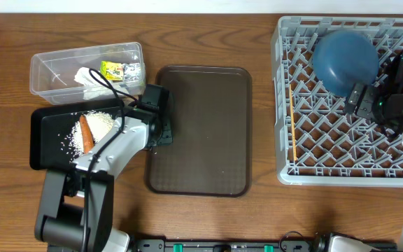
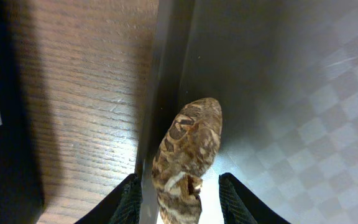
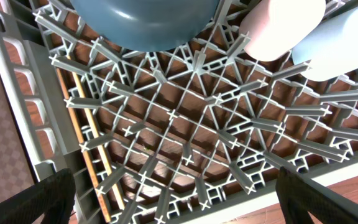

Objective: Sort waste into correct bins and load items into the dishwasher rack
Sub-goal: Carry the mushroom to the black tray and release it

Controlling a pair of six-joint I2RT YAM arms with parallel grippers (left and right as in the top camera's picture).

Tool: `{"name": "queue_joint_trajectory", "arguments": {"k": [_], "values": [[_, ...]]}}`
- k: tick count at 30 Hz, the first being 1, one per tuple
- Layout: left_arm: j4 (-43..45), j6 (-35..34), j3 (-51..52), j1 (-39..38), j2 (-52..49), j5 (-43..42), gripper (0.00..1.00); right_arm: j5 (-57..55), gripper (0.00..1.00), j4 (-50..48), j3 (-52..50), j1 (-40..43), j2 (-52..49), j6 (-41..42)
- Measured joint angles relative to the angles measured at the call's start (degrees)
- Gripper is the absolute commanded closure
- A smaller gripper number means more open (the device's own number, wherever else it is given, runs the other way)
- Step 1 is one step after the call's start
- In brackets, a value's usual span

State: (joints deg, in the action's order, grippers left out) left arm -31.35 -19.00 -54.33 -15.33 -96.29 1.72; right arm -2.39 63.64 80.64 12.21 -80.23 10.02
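Low over the brown tray, left gripper closes around small brown food bit.

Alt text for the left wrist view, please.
A mottled brown food bit is between the left tool's dark fingers, over the brown tray's left rim. Wood table lies to the left.

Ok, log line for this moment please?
left claw: part open around brown food bit at brown tray edge | right claw: open over dishwasher rack | racked: dark blue bowl, chopsticks
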Motion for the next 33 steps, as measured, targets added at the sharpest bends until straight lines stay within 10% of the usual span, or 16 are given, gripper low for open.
{"name": "queue_joint_trajectory", "arguments": {"k": [33], "values": [[0.66,1.01,-0.11,1.55,4.61,0.44,0.87,0.0,0.04,0.0,0.0,0.0,-0.02,-0.02]]}}
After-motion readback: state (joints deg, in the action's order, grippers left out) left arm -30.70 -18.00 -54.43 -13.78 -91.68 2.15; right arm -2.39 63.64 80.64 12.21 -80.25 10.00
